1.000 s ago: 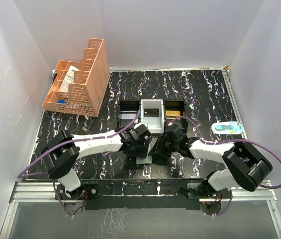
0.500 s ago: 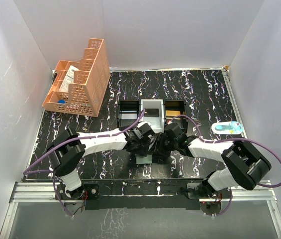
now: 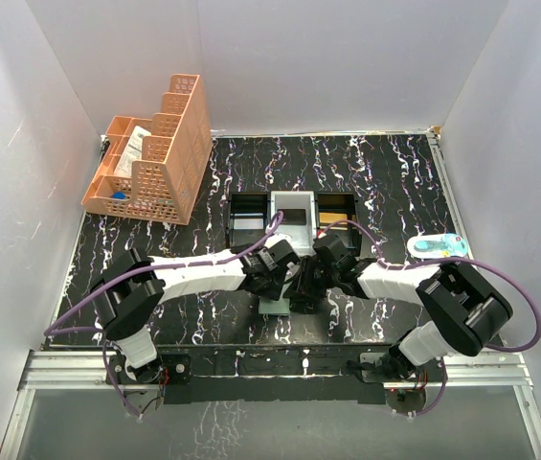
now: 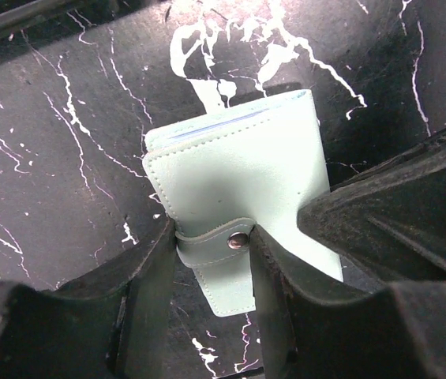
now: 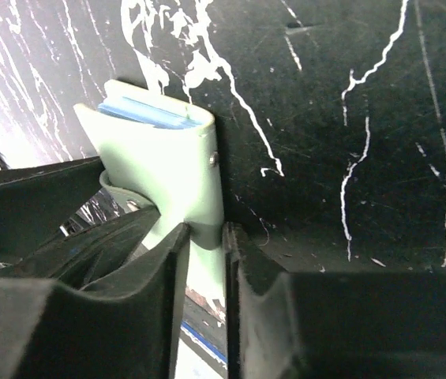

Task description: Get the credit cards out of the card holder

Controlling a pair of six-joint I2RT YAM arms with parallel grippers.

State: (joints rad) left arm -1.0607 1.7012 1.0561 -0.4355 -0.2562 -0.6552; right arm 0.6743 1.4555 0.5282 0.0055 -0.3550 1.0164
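Observation:
The card holder [image 4: 238, 174] is a pale green wallet lying folded on the black marbled table, its snap strap unfastened. My left gripper [image 4: 213, 237] is shut on that strap, one finger against each side by the metal snap. My right gripper [image 5: 205, 233] is shut on the holder's right edge. Thin blue edges of the credit cards [image 5: 148, 113] show in the holder's open end, also seen as the credit cards [image 4: 207, 128] in the left wrist view. From above, both grippers meet over the card holder [image 3: 276, 305], which they mostly hide.
A black-and-white three-compartment tray [image 3: 292, 216] stands just beyond the grippers. An orange lattice organiser [image 3: 150, 153] sits at the back left. A small blue-and-white object [image 3: 438, 246] lies at the right. White walls enclose the table.
Both grippers have stayed together over the card holder. The left jaws have narrowed onto the strap and the right jaws have tightened a little.

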